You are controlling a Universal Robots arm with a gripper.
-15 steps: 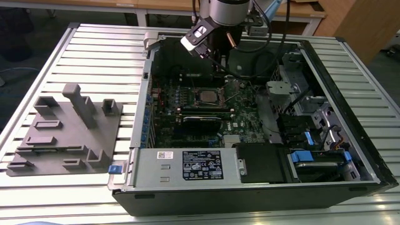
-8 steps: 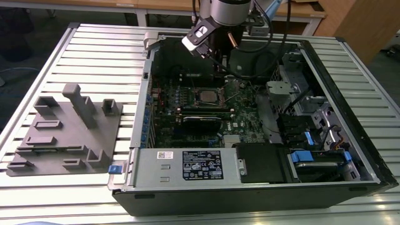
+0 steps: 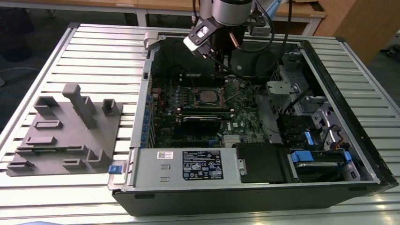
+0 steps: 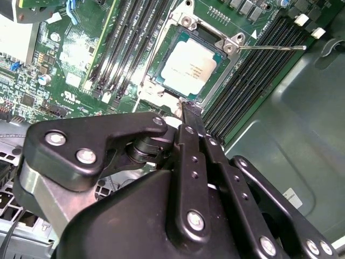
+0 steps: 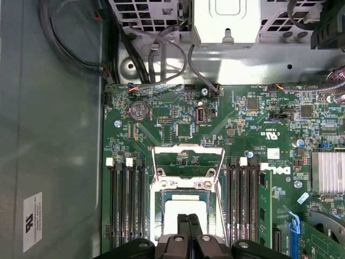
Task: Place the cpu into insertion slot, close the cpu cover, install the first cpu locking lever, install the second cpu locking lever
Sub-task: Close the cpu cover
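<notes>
In the exterior view, an open computer case lies on the slatted bench, with a grey moulded fixture near the bench's edge on the exterior view's left. The arm reaches down inside the case by its far wall. The gripper hangs just beyond the insertion slot on the green motherboard.

In the second wrist view, the cpu sits flat in the slot, its pale metal top facing up. The cpu cover stands open, hinged up off it. A thin locking lever juts out sideways from the socket's corner. The gripper's two fingers are pressed together with nothing between them, and their tip is just at the cover's edge.

In the first wrist view, the joined fingertips sit over the near side of the chip. The open cpu cover stands beyond it.
</notes>
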